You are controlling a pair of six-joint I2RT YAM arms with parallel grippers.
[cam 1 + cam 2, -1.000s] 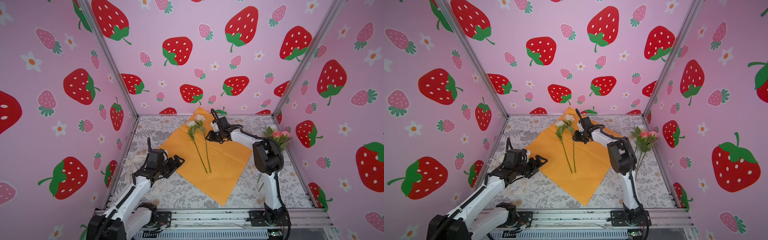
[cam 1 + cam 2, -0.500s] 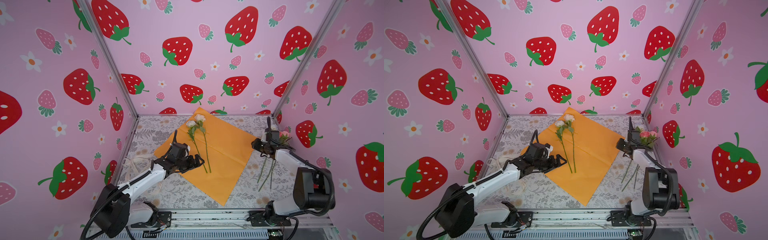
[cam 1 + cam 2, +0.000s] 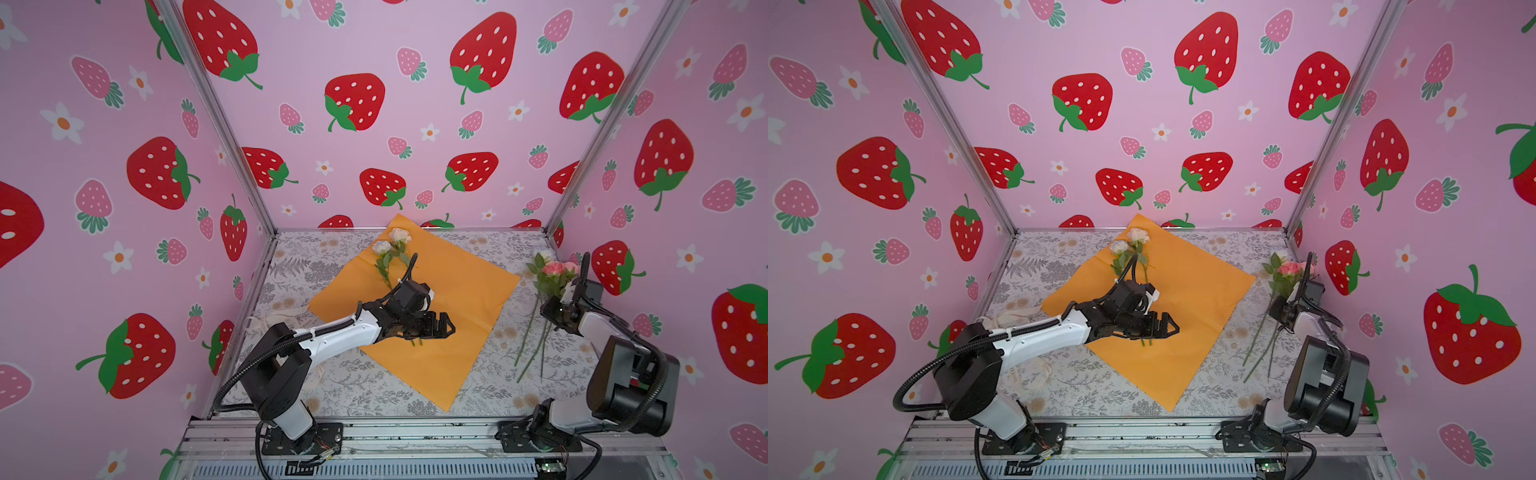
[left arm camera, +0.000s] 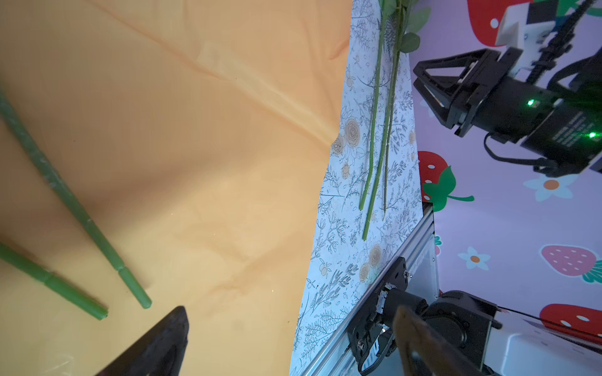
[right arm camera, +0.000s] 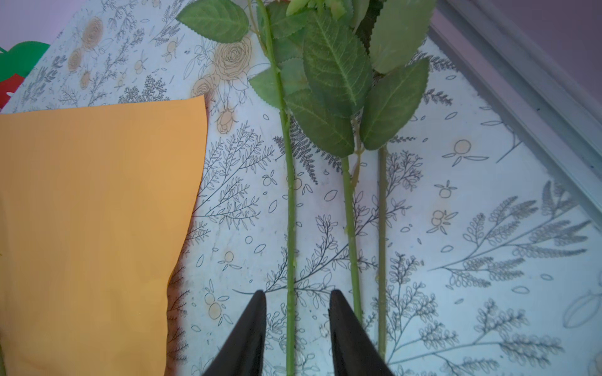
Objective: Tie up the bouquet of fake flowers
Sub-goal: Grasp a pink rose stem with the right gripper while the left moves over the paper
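Left pincer [image 3: 451,326] advanced; right pincer [image 5: 298,294] apparently straddles stem [image 5: 291,211].

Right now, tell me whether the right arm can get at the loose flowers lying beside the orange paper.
Probably yes. The right end effector hangs over the loose flowers, jaws apart either side of one stem, with nothing gripped.

Lab booth with strawberry-print walls [image 3: 395,54] and aluminium frame [image 3: 415,434].
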